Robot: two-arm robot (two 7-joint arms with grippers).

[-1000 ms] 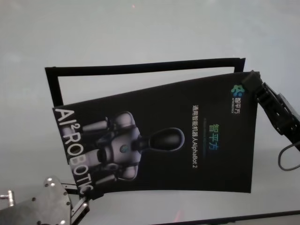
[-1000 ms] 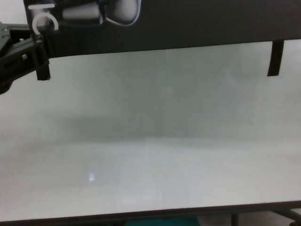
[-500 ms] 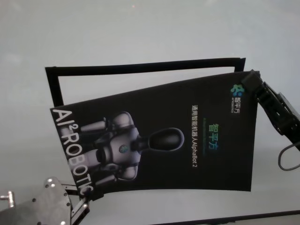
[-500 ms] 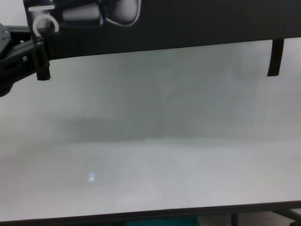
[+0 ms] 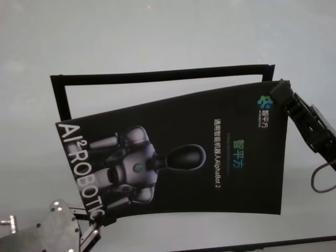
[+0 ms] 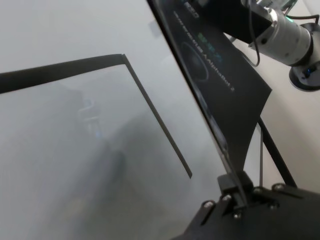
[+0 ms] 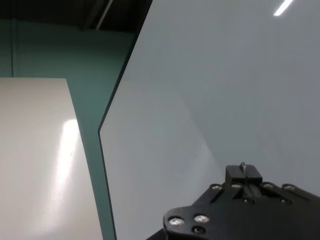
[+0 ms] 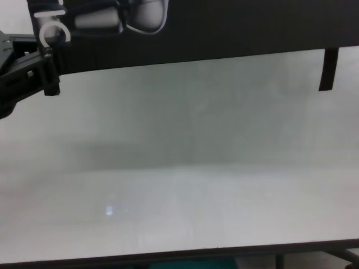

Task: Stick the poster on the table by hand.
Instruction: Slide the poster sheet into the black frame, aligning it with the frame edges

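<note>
The poster, black and glossy with a silver robot picture and white letters, hangs slightly bowed just above the table, stretched between both grippers. Each hand pinches one corner. My left gripper is shut on the near-left corner by the white letters; the chest view shows the left gripper under the poster's lower edge. My right gripper is shut on the far-right corner. In the left wrist view the fingers clamp the poster's thin edge. The right wrist view shows only its fingers over the pale table.
A thin black rectangular frame outline lies on the table, partly hidden by the poster; one of its bars shows in the left wrist view. A cable loop hangs off the right arm. The dark front edge runs along the table.
The left gripper and its corner of the poster have crept slightly left and nearer to me. The right gripper has stayed put.
</note>
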